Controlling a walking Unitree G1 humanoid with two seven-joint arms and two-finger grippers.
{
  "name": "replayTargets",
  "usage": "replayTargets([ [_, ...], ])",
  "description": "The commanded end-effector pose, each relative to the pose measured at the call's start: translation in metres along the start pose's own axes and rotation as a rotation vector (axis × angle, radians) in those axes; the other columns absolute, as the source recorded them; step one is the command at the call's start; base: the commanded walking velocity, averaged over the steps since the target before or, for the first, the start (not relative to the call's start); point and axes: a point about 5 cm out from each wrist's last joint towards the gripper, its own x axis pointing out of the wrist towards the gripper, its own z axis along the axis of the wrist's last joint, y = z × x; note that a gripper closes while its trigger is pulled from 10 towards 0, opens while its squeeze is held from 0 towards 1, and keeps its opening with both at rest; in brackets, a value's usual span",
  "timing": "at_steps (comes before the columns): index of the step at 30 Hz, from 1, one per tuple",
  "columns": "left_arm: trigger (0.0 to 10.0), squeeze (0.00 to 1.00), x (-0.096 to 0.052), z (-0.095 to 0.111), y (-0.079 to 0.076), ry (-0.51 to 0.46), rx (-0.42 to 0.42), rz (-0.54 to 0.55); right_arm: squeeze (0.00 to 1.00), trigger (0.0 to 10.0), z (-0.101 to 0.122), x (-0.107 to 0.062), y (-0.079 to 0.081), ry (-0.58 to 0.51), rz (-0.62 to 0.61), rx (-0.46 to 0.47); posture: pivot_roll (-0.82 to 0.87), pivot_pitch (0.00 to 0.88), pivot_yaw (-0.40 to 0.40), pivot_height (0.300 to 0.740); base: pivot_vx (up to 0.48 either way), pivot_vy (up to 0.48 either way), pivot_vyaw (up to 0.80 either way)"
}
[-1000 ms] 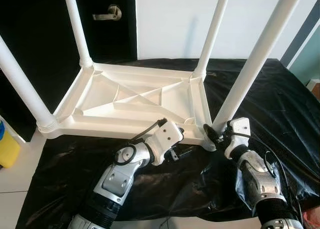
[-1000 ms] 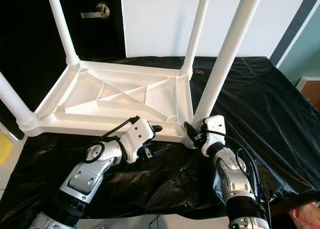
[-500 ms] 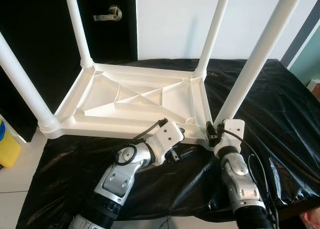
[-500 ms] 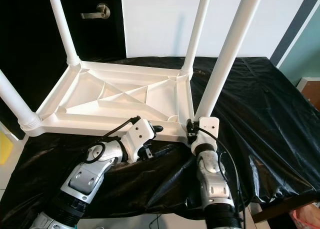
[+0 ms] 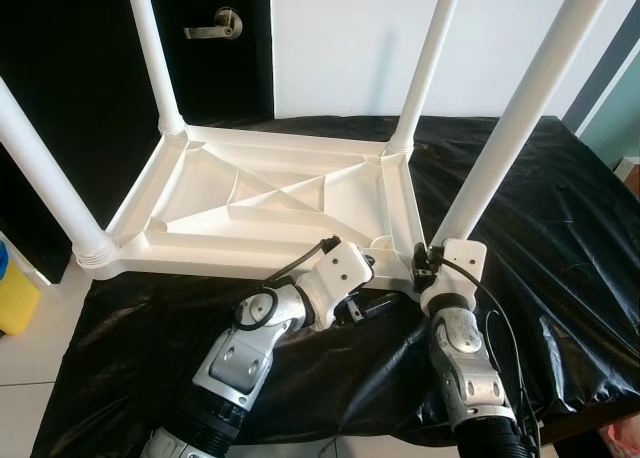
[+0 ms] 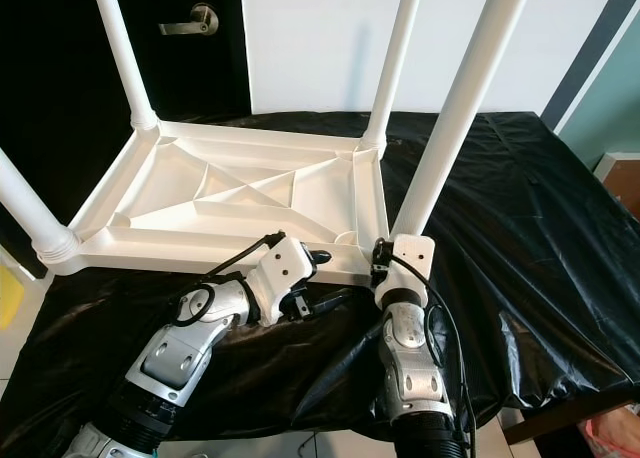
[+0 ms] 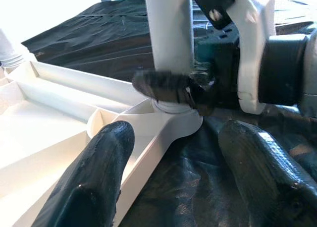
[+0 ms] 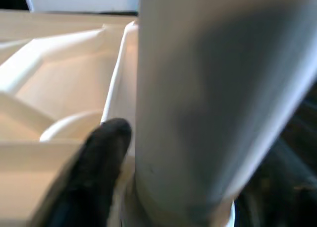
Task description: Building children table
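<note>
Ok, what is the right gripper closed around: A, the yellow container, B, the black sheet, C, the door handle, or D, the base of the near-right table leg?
D: the right gripper wraps the base of the near-right leg where it meets the upturned tabletop.

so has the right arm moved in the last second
Yes. Its forearm has swung toward the robot's left, while the right gripper stays at the base of the near-right table leg beside the table frame.

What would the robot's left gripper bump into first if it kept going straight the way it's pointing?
Probably the near white table leg, right where it joins the upside-down table. The left gripper points at that corner, and the right gripper is there too, holding the leg. Depth is hard to judge.
</note>
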Motion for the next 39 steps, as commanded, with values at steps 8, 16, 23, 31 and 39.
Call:
replayTargets([
  [8,10.0,0.0,0.001,-0.002,0.002,0.009,-0.011,0.063,1.0,10.0,0.008,-0.002,-0.021,-0.066,0.11,-0.007,0.0,0.0,-0.064,0.74,0.0,0.0,0.0],
  [16,10.0,0.0,0.001,-0.003,0.002,0.009,-0.011,0.064,0.0,10.0,0.006,-0.009,-0.04,-0.057,0.453,-0.043,0.0,0.0,-0.065,0.74,0.0,0.0,0.0],
  [23,10.0,0.0,0.002,-0.003,0.001,0.008,-0.001,0.059,0.0,10.0,0.007,-0.002,-0.05,-0.024,0.567,-0.093,0.0,0.0,-0.065,0.74,0.0,0.0,0.0],
  [31,10.0,0.0,0.002,-0.002,0.003,0.007,0.005,0.059,0.0,10.0,0.008,0.015,-0.05,0.01,0.674,-0.16,0.01,0.0,-0.064,0.74,0.0,0.0,0.0],
  [39,10.0,0.0,0.0,-0.002,0.003,0.009,0.011,0.063,0.0,0.0,0.003,0.024,-0.038,0.03,0.764,-0.208,0.03,0.0,-0.071,0.74,0.0,0.0,0.0],
])
